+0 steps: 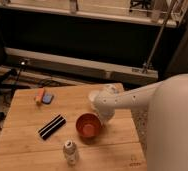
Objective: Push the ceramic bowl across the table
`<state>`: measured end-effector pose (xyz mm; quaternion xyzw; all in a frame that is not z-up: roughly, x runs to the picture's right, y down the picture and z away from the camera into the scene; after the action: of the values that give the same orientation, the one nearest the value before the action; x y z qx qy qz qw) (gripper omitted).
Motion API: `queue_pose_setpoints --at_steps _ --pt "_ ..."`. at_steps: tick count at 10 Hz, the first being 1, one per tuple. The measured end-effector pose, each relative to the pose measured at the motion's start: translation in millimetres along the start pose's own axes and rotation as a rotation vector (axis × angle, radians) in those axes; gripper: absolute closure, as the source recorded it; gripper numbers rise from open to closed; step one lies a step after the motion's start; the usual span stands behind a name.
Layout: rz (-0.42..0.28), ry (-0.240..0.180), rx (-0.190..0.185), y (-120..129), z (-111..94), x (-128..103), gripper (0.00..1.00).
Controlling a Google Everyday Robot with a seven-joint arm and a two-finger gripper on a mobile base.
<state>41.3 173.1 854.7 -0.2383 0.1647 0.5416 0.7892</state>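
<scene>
The ceramic bowl (88, 125), small, round and orange-red, sits on the light wooden table (27, 145) right of its middle. My white arm reaches in from the right. Its gripper (103, 116) is at the bowl's right rim, close against it. The white cup (93, 96) stands just behind, partly hidden by my arm.
A black striped bar (52, 126) lies left of the bowl. A small white bottle (70, 151) stands near the front edge. An orange item (39, 94) and a blue item (48, 98) lie at the back left. A rail and cables run behind the table.
</scene>
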Motion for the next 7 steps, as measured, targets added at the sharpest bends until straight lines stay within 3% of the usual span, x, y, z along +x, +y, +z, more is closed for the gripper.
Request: queue_pose_setpoints --at_steps 2,4,5,7 --pt "-0.095 -0.029 -0.069 56 6 -42 1.00" --pt "-0.259 0.002 -0.124 137 9 -66 1.00" --pt "-0.353 0.045 -0.128 176 8 -65 1.00" --pt "-0.450 0.132 -0.083 205 1 -55 1.00"
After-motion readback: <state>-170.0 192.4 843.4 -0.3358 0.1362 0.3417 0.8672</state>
